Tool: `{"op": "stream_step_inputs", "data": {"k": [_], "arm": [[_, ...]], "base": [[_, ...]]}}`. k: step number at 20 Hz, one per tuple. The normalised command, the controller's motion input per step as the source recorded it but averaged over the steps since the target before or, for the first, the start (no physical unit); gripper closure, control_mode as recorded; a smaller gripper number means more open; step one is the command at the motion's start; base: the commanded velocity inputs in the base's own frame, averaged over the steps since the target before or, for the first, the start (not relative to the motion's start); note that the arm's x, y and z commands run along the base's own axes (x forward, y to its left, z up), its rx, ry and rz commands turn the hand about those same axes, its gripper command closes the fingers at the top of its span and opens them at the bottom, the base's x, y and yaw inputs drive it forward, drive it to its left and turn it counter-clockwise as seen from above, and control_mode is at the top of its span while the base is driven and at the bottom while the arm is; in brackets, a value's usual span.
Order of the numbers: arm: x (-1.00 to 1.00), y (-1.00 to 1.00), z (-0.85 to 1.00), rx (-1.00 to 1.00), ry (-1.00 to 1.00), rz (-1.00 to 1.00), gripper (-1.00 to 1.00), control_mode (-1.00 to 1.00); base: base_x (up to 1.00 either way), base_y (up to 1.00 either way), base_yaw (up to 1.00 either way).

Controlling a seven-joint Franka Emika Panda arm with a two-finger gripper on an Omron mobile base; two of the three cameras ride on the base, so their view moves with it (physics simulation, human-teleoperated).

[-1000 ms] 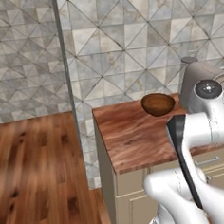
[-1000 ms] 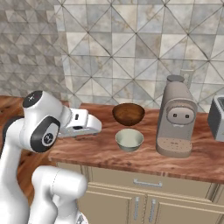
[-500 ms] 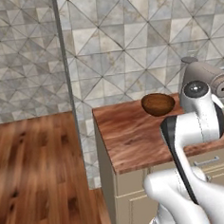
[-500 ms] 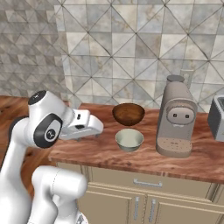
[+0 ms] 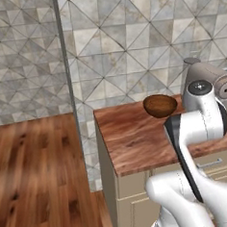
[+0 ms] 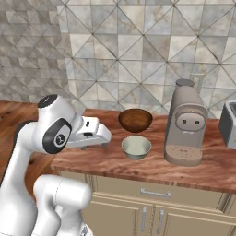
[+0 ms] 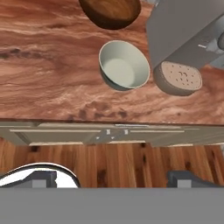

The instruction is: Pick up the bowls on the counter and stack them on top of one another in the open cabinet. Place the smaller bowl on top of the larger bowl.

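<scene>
The larger bowl (image 6: 135,120), dark reddish-brown, stands on the counter (image 6: 92,159) near the wall; it is also in the left base view (image 5: 159,105) and at the top of the hand view (image 7: 110,12). The smaller bowl (image 6: 136,147), pale whitish-grey, sits just in front of it, upright and empty (image 7: 124,65). My gripper (image 7: 113,179) hangs above the counter's front edge, left of the pale bowl and apart from it, open with nothing between its fingertips (image 7: 186,178). The white hand (image 6: 91,133) shows from the left. The open cabinet is out of view.
A tall beige coffee machine (image 6: 185,124) stands right of both bowls, close to the pale one (image 7: 179,39). A grey appliance (image 6: 229,123) sits at the far right. Drawers with metal handles (image 6: 154,193) run under the counter. Wood floor (image 5: 38,169) lies left of the counter's end.
The arm has shifted slightly, its upper joints a little higher and further right. Both bowls stay where they were. The gripper stays open.
</scene>
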Motion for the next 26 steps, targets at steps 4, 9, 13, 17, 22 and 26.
{"op": "stream_step_inputs", "data": {"k": [4,9,13,17,22,26], "arm": [[0.19,0.0,-0.11,0.02,0.03,0.0,-1.0,-1.0],[0.22,0.0,-0.16,0.0,0.0,0.0,-1.0,-1.0],[0.21,0.0,-0.21,-0.04,-0.03,-0.01,-1.0,-1.0],[0.2,0.0,-0.24,-0.05,-0.04,-0.01,-1.0,-1.0],[0.18,-0.08,-0.24,-0.02,0.0,-0.02,-1.0,-1.0],[0.21,-0.14,-0.2,0.0,0.0,-0.03,-1.0,-1.0]], "base": [[0.0,0.0,0.0],[0.0,0.0,0.0],[0.0,0.0,0.0],[0.0,0.0,0.0],[0.0,0.0,0.0],[0.0,0.0,0.0]]}}
